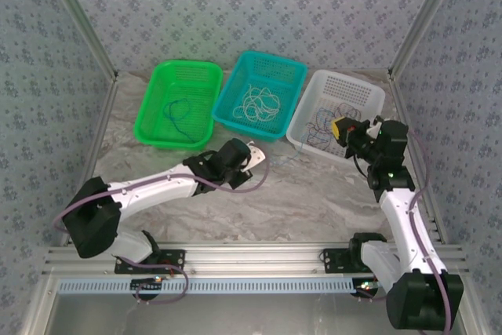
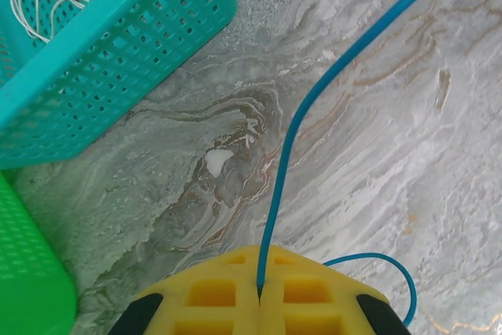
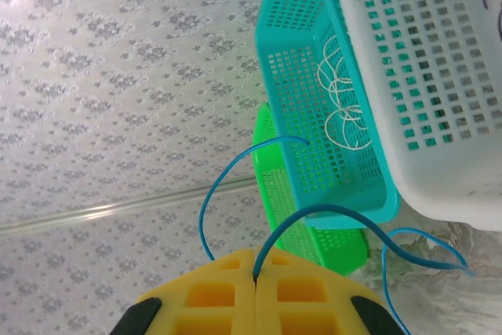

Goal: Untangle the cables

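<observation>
cables lie in three baskets along the far edge of the tabletop in the top view: white cables in the teal basket, a blue loop in the green basket and dark cables in the white basket. the left gripper hangs over the tabletop just off the teal basket's near edge. the right gripper sits at the white basket's near edge. how far either one is open cannot be told from up here.

in the left wrist view, the left gripper has its yellow pads pressed together, pinching a blue cable. the strand rises from the seam and runs off at the top right above the marbled tabletop, and a short loop of it curls out to the right of the pads. the teal basket holding white cables fills the upper left corner.

in the right wrist view, the right gripper is likewise closed, pads meeting on a blue cable. it arcs up from the seam and bends down to the right under the white basket. another blue strand curves up toward the teal basket. whether both grippers grip the same cable cannot be told.
</observation>
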Robot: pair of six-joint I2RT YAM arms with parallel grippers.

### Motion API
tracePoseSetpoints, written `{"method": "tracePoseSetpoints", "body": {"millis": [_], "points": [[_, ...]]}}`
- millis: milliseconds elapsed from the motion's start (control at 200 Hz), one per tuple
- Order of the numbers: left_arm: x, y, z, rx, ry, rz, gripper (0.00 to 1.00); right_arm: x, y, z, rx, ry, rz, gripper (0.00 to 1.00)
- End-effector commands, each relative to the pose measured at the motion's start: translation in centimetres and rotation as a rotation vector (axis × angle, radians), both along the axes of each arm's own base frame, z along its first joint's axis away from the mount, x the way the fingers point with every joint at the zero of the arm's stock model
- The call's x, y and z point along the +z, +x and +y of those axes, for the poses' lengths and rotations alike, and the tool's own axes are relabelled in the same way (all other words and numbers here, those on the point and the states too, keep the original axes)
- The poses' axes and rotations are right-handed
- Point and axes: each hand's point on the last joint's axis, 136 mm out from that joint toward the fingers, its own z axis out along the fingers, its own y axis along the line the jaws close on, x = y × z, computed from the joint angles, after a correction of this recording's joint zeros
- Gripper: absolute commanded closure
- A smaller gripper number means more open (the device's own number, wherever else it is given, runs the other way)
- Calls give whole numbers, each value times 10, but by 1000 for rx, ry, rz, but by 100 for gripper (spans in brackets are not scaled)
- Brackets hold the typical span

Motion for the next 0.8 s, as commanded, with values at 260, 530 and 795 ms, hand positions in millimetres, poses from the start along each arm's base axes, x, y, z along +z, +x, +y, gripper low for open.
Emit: {"method": "tracePoseSetpoints", "body": {"millis": [260, 530, 795], "points": [[48, 14, 19, 71, -2, -192, 100, 35, 0, 4, 20, 39, -91, 98], [156, 54, 65, 234, -88, -332, 100, 55, 9, 27, 122, -77, -147, 65], [221, 103, 120, 393, -91, -375, 100, 67, 20, 66, 282, -220, -211, 26]]}}
